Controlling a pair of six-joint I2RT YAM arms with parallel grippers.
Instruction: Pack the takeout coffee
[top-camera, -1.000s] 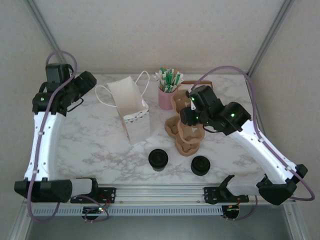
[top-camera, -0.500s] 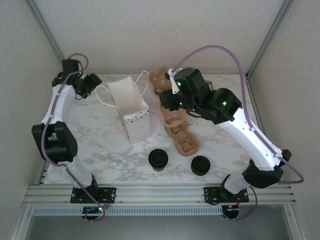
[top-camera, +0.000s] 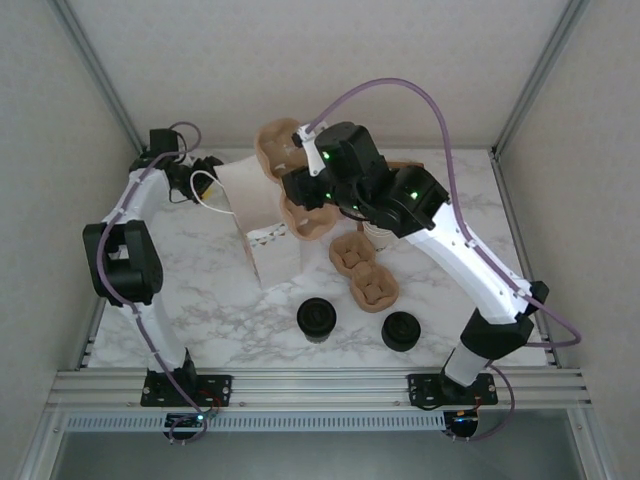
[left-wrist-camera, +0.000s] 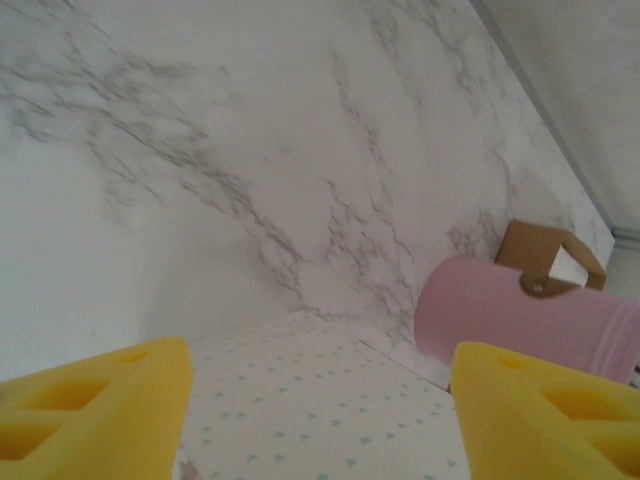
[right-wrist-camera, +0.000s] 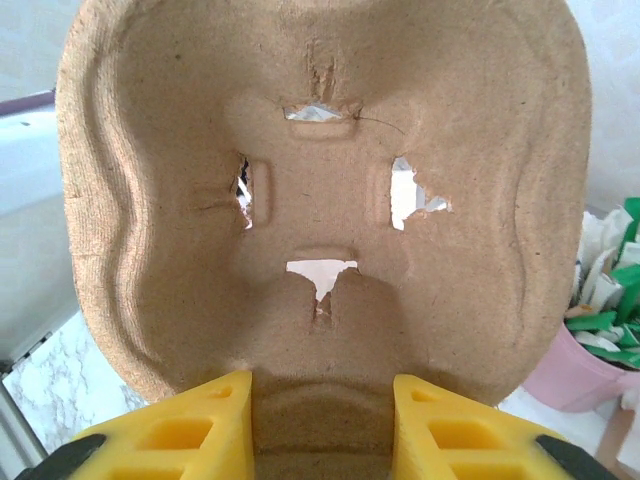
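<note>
While the right claw (right-wrist-camera: 320, 425) grips a pulp tray (right-wrist-camera: 320, 180) and the left claw (left-wrist-camera: 320, 400) gapes, two black-lidded coffees (top-camera: 317, 319) (top-camera: 401, 331) stand upright.

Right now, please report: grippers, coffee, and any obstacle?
Right gripper shut on pulp carrier, held aloft beside white bag. Left gripper open at bag's left. Two lidded coffee cups stand free near front edge. Second carrier lies behind them.

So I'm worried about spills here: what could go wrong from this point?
The right pincer holds the pulp carrier by its middle, tilted above the white paper bag; it may catch the rim and tip the bag. The left pincer looks open by the bag, so nothing steadies it. A falling bag could hit the near takeout coffee.
</note>
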